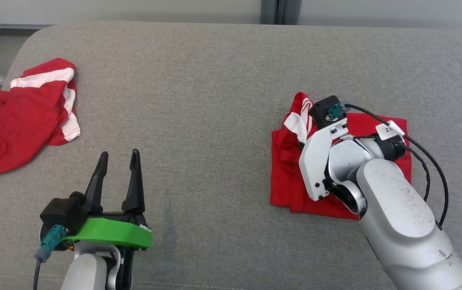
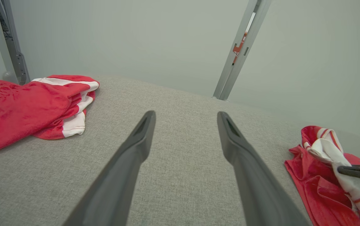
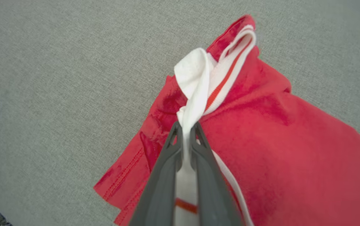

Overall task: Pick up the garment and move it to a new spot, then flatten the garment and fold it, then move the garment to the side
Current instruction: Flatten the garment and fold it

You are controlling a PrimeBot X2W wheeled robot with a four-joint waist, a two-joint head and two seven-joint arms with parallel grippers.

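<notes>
Far left: a crumpled garment (image 1: 17, 121), red with white bands, is heaped at the worktop's left edge, well apart from everything else.
Left pincer (image 1: 119, 154): hovering low over the near left of the grey fabric worktop (image 1: 215, 100), fingers spread wide and nothing between them. The left wrist view (image 2: 186, 114) confirms it, with bare grey weave showing in the gap.
Middle: open grey cloth surface between the two red pieces.
Task garment: over on the right lies the folded garment (image 1: 289, 173), red, a rough square lying flat on the worktop with its near-left hem showing stitching in the right wrist view (image 3: 293, 150).
White trim (image 3: 195, 75): a white strip with a red stripe, bunched at the garment's far-left corner and drawn up off the red cloth.
Right pincer (image 3: 186, 125): clenched tight on that white trim, the strip squeezed between both dark fingers. From the head camera the pale forearm and wrist lie across the garment and hide the fingers.
</notes>
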